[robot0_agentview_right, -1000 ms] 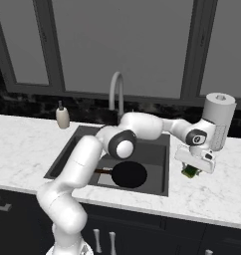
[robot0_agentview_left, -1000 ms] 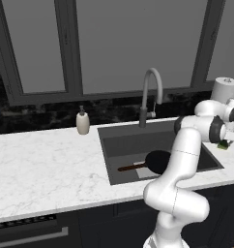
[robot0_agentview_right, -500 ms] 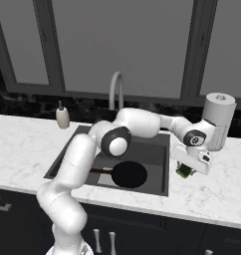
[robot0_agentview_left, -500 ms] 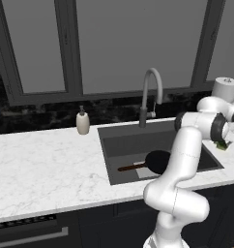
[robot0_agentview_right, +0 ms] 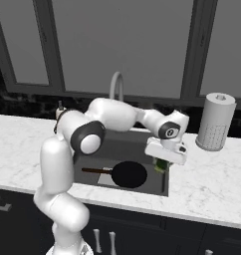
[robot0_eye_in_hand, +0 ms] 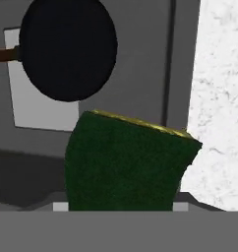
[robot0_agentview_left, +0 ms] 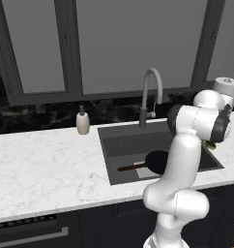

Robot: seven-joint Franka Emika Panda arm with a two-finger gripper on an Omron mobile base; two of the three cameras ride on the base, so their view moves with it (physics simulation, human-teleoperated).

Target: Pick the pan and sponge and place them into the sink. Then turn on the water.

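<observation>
While clamped on the small dark green sponge (robot0_eye_in_hand: pixel 126 162) with its yellow edge, jaws hang over the right rim of the dark grey rectangular sink (robot0_agentview_right: pixel 165 187), beside the white marble table (robot0_eye_in_hand: pixel 219 88). Below and beyond the jaws, lying flat in the basin: round black frying pan (robot0_agentview_right: pixel 128 174), red-brown handle pointing left. Farther off, standing behind the basin: curved grey tap (robot0_agentview_left: pixel 150 94).

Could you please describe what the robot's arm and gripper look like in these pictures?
The arm is made of smooth, rounded glossy white segments joined by dark grey to black round joint caps, with no loose cables to be seen. It rises from a bulbous white base. The gripper sits under a flat, boxy white hand block behind a dark-faced wrist joint.
</observation>
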